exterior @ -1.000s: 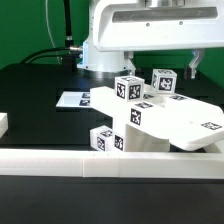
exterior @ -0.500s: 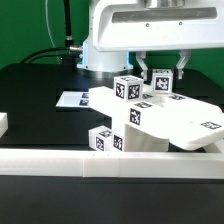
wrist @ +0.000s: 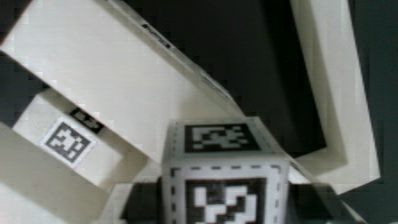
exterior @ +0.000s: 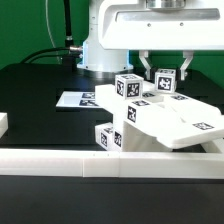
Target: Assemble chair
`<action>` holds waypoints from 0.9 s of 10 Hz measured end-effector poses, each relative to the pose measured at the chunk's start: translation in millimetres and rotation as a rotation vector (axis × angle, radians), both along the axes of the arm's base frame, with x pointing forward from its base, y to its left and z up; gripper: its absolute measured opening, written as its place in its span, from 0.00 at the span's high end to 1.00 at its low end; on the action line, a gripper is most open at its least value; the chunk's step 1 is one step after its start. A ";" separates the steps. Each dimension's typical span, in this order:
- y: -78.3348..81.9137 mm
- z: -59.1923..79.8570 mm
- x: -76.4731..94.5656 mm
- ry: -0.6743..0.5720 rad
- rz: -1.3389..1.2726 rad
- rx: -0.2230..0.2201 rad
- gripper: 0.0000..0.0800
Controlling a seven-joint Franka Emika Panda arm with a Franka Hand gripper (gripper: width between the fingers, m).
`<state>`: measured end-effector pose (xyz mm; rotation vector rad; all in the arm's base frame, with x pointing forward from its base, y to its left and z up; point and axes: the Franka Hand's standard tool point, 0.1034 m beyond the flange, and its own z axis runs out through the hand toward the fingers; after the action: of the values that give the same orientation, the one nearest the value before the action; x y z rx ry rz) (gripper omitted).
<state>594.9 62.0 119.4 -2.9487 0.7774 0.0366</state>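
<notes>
**Claw closed on tagged block at rear of chair stack; stack sits unevenly**

Nearest you in the exterior view, the long white border rail (exterior: 110, 163) runs across the front of the dark surface (exterior: 40, 85). Nothing rests on it.

Directly behind the rail sits the chair (exterior: 150, 120), partly put together: a flat white panel (exterior: 185, 125) lies tilted toward the exterior view's right, and tagged cube ends (exterior: 108, 138) show low at the exterior view's left of the stack. Another tagged block stands on top at the exterior view's left. You should note that the parts lean at different angles; how firmly they are seated in one another cannot be told.

Further back, the claw (exterior: 163, 72) has its fingers drawn in on either side of a tagged block (exterior: 163, 81) at the rear of the stack. The wrist view confirms it: the tagged block (wrist: 222, 170) fills the space between the fingers, with slanted white panels (wrist: 107, 75) beyond.

Behind the chair, the marker board (exterior: 75, 100) lies flat on the surface, well clear of the work.

Risks, in my judgement:
- Lifting or twisting the held block may drag the tilted panel with it, since the parts appear interlocked.
- An off-centre grip could let the block rotate between the fingers.
- Any sideways push may topple the standing block toward the rail.
</notes>
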 end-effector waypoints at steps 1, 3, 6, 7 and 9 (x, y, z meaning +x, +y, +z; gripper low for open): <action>0.8 -0.1 -0.2 0.010 -0.098 0.010 0.65; 3.4 -0.1 1.0 0.020 -0.283 0.024 0.64; 7.0 -0.1 1.5 0.029 -0.401 0.032 0.64; 8.0 0.1 1.5 0.025 -0.349 0.032 0.45; 18.4 2.8 3.0 0.011 -0.254 0.037 0.29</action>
<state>597.8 80.5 122.2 -2.7933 1.1327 0.0485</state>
